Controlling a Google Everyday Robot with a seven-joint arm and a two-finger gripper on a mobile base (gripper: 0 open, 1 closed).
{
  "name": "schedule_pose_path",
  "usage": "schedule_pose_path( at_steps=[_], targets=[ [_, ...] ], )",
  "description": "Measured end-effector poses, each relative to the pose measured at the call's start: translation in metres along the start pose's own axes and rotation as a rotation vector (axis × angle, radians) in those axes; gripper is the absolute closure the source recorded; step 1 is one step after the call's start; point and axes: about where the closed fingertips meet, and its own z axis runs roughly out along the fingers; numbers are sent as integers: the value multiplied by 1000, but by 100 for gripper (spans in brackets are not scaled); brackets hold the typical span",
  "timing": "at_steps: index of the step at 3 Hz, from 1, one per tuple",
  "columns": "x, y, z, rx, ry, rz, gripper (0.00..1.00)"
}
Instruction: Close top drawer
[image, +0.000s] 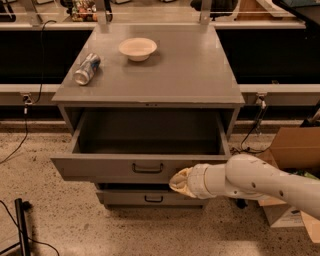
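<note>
One drawer stands wide open: the top drawer (95, 167) juts out from the grey cabinet (190, 80), its box bare inside, black handle (147, 168) at centre. The gripper (179, 182) sits low at the drawer front, just right of that handle. Touching or merely near, I cannot tell, but its fingers are together. Placed against the front like that, it looks set to push, not pull. A bowl (137, 48) and a can (87, 69) lie on top, out of the drawer's path.
</note>
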Motion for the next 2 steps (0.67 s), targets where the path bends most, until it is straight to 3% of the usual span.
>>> schedule_pose_path(
  at_steps=[2],
  targets=[
    [-3, 0, 3, -24, -4, -18, 100]
  ],
)
